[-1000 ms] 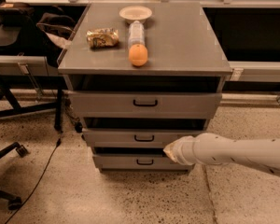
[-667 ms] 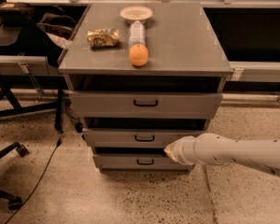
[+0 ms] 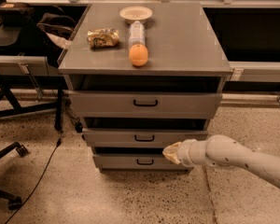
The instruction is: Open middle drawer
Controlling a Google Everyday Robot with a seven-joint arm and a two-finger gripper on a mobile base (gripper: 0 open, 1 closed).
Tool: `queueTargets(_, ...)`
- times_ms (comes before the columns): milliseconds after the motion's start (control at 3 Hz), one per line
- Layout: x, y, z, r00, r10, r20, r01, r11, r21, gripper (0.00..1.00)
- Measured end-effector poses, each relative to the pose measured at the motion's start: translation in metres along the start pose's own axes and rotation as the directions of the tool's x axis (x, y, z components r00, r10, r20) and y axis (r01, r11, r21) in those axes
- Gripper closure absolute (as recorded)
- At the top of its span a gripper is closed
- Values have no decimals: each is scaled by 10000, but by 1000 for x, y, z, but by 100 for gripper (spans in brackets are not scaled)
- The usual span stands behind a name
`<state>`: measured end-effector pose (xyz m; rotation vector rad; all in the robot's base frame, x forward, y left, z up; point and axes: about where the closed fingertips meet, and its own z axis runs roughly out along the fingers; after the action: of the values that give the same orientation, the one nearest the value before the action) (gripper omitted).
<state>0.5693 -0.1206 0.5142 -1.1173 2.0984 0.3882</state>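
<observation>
The robot's gripper (image 3: 172, 153) sits low before a grey cabinet (image 3: 186, 41), at the lower edge of the middle drawer (image 3: 112, 137), right of its black handle (image 3: 144, 138). On top lie an orange (image 3: 138, 55), a bottle (image 3: 136, 31), a bowl (image 3: 136, 14) and a crumpled snack bag (image 3: 102, 37).

Room in front of the middle drawer
Open speckled floor (image 3: 130, 195) lies before the middle drawer (image 3: 123, 137). The gripper (image 3: 171, 153) sits just below its right half, with the arm (image 3: 242, 160) crossing in from the right. A cable (image 3: 39, 167) and a chair base (image 3: 9, 155) lie well to its left.
</observation>
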Motion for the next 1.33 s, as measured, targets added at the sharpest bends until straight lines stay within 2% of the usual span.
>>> queueTargets(333, -5, -30, 1, 9929, -516, 1075, 530, 9985, -104, 100)
queueTargets(667, -21, -59, 8, 9869, -840, 1379, 746, 9946, 722, 100)
queueTargets(1000, -20, -57, 11, 9871, -808, 1380, 706, 9945, 774, 100)
queueTargets(1333, -18, -62, 26, 9890, -743, 1276, 589, 9910, 1202, 100)
